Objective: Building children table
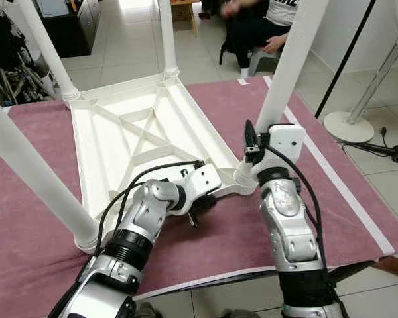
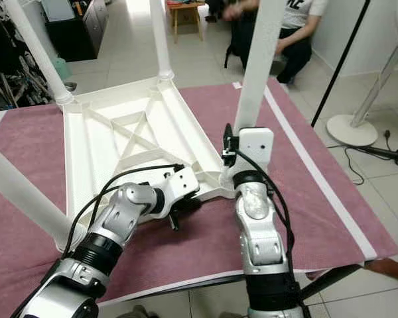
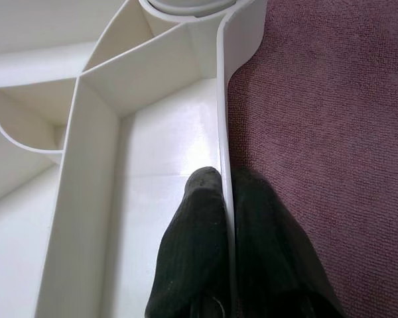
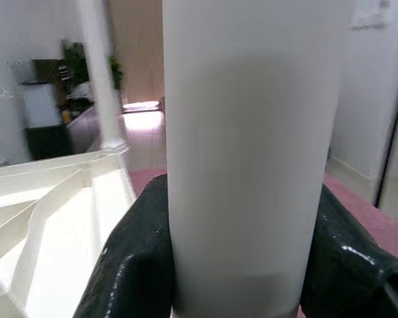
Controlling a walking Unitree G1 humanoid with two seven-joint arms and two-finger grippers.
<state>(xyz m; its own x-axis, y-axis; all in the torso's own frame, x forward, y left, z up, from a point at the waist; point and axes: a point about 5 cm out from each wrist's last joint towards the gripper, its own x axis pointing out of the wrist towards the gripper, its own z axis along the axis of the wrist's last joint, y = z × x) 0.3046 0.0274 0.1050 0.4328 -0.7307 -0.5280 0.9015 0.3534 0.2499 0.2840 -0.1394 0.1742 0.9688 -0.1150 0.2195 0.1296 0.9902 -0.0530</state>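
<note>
A white plastic table top [image 1: 132,132] lies upside down on a maroon cloth [image 1: 40,132]. Four white legs stand up from its corners; the near right leg [image 1: 288,59] rises beside my right arm. My right gripper [image 1: 255,151] is shut on that leg just above its socket. In the right wrist view the leg [image 4: 252,132] sits between the two black fingers [image 4: 136,265]. My left gripper [image 1: 198,211] is low at the near edge, shut on the table top's rim [image 3: 220,99], one finger [image 3: 192,245] inside the rim and one outside on the cloth.
The other legs stand at the near left [image 1: 26,172], far left [image 1: 46,46] and far right [image 1: 166,36]. A person [image 1: 265,26] sits on a low stool beyond the table. A fan stand [image 1: 358,112], a black pole [image 1: 345,59] and a cable [image 1: 385,149] are to the right.
</note>
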